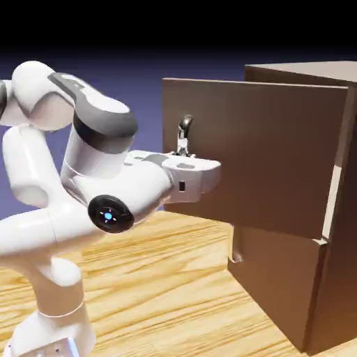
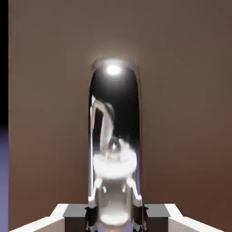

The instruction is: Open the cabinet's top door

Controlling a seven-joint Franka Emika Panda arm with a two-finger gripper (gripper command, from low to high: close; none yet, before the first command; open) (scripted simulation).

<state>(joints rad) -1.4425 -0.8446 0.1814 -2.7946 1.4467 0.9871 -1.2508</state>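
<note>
I'm watching the cabinet [image 1: 335,209] standing at the table's [image 1: 160,293] right edge, its top door [image 1: 258,153] already swinging well out from the front. It's looking rigid and hinged, likely moving easily but only along its arc. I'm holding it by the handle [image 2: 115,136], a slick polished bar near the free edge. The gripper [image 2: 115,216] is clamping that bar. Its fingertips are hiding behind the metal, and the hinge isn't showing.

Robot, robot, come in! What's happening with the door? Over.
Gripper shut on handle. Top door swung partly open from cabinet. Nothing blocking.
</note>
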